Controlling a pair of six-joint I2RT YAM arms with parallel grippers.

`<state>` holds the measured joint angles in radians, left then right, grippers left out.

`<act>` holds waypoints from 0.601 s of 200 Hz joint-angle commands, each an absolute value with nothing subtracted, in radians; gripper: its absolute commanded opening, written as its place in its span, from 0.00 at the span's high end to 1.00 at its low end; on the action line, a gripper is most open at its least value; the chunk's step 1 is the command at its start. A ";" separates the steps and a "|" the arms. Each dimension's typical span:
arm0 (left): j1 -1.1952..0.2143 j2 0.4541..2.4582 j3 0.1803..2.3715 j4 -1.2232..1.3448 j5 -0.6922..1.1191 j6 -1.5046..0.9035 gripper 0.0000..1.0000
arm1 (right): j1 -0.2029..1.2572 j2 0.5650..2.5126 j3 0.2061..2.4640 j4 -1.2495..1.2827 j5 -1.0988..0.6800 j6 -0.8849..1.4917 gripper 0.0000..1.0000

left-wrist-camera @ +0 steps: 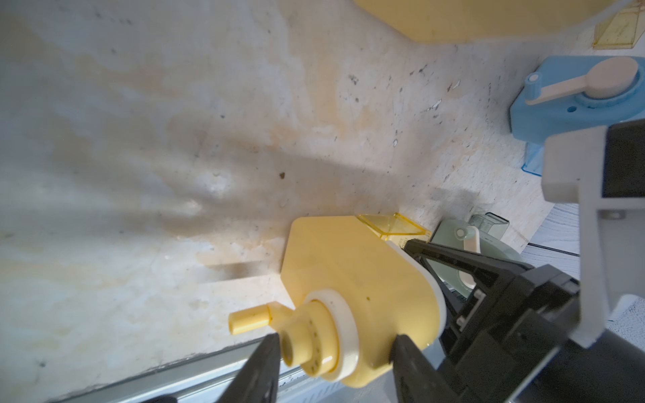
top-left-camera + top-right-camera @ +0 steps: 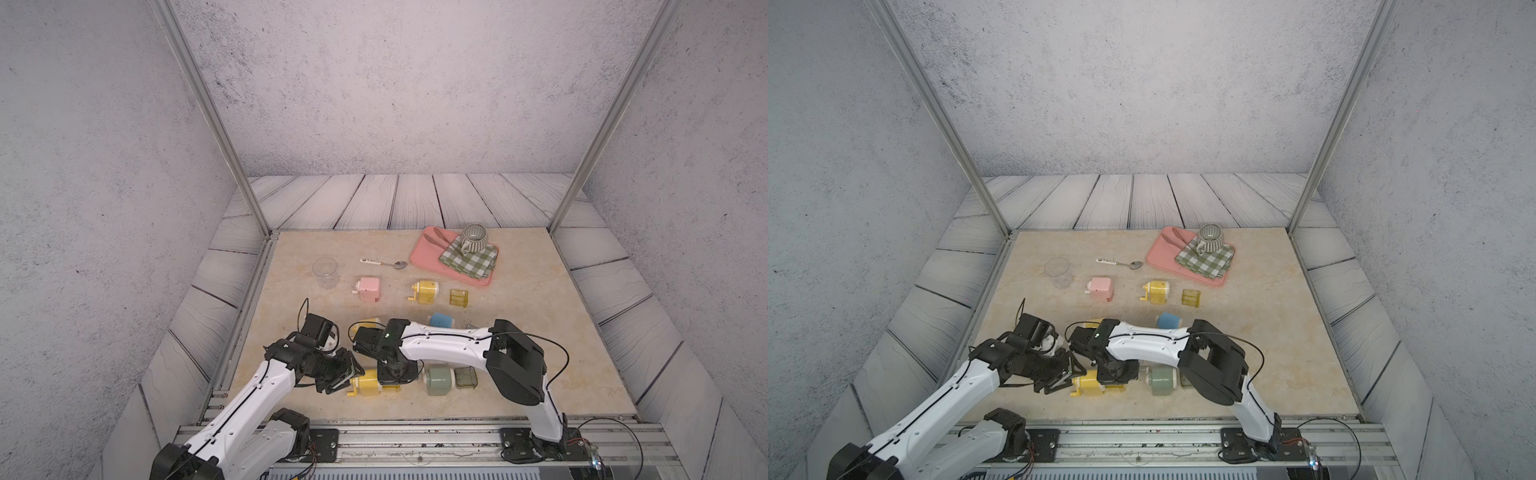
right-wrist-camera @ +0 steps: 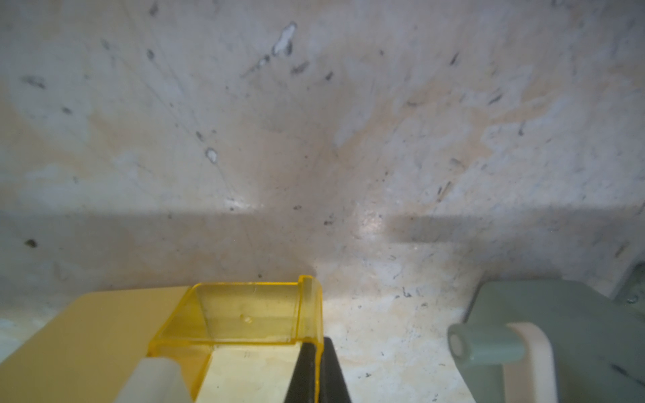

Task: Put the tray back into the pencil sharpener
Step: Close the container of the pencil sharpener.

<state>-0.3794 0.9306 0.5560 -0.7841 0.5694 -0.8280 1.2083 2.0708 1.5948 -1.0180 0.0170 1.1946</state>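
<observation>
A yellow pencil sharpener (image 2: pixel 368 384) (image 2: pixel 1090 384) (image 1: pixel 356 272) (image 3: pixel 87 335) lies near the table's front edge. My left gripper (image 1: pixel 336 343) (image 2: pixel 353 376) is shut on it, one finger on the front knob and the other on the body. The clear yellow tray (image 3: pixel 244 314) (image 1: pixel 391 225) sits partly inside the sharpener, its open end sticking out. My right gripper (image 3: pixel 314 345) (image 2: pixel 397 374) is shut on the tray's side wall. In both top views the right wrist hides most of the tray.
Just right stand a green sharpener (image 2: pixel 439 379) and its dark drawer (image 2: pixel 465 377). Behind are a blue sharpener (image 2: pixel 441 321), a second yellow one (image 2: pixel 427 291) with a loose yellow drawer (image 2: pixel 459 297), a pink one (image 2: pixel 368 289), a clear cup (image 2: pixel 325 272), a spoon (image 2: pixel 384 263) and a pink platter (image 2: pixel 419 249) with a mug.
</observation>
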 commanded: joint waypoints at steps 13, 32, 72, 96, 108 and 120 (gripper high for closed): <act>-0.391 0.936 0.548 -0.798 0.562 -0.825 0.45 | 1.206 2.060 1.603 -1.004 0.011 1.201 0.96; -0.393 0.936 0.549 -0.798 0.561 -0.824 0.45 | 1.206 2.057 1.600 -0.994 0.005 1.194 0.97; -0.394 0.937 0.549 -0.800 0.557 -0.824 0.45 | 1.209 2.055 1.603 -0.985 -0.006 1.172 0.98; -0.394 0.939 0.549 -0.802 0.553 -0.825 0.45 | 1.213 2.049 1.600 -0.984 -0.009 1.159 0.98; -0.395 0.938 0.550 -0.802 0.551 -0.825 0.45 | 1.214 2.046 1.598 -0.986 -0.013 1.152 0.98; -0.394 0.939 0.550 -0.802 0.552 -0.824 0.45 | 1.215 2.040 1.591 -0.982 -0.018 1.149 0.99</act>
